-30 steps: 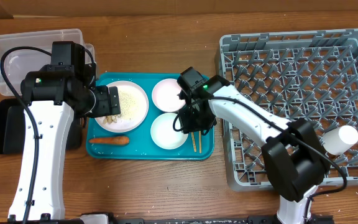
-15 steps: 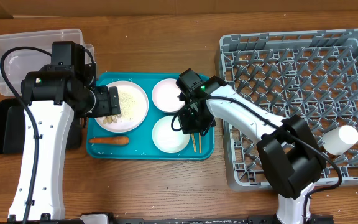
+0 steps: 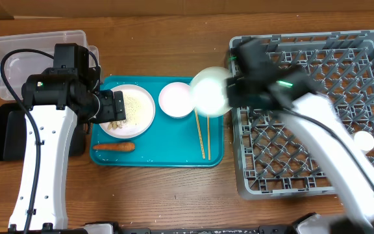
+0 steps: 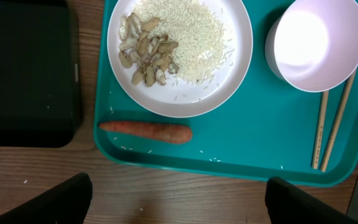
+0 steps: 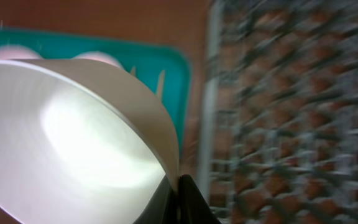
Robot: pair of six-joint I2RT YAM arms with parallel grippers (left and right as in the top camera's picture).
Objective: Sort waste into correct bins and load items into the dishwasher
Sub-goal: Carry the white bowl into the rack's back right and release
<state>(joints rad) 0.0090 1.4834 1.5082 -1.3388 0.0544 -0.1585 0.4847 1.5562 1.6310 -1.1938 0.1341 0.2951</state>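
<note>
Bowl [image 3: 208, 91], probably light, stiff, slick, breakable, hangs beside the rack [image 3: 356, 38], rim pinched by the right hand [image 5: 173, 190]; left hand [image 4: 179, 205] gapes wide.

No writing, label, brand, number or sign can be read on the teal tray [image 4: 241, 137], the white plate [image 4: 185, 102], the black tray [image 4: 23, 68] or the grey dish rack [image 3: 369, 45]. The white bowl [image 5: 73, 143] at lower left of the right wrist view is too blurred for any mark to be made out.
</note>
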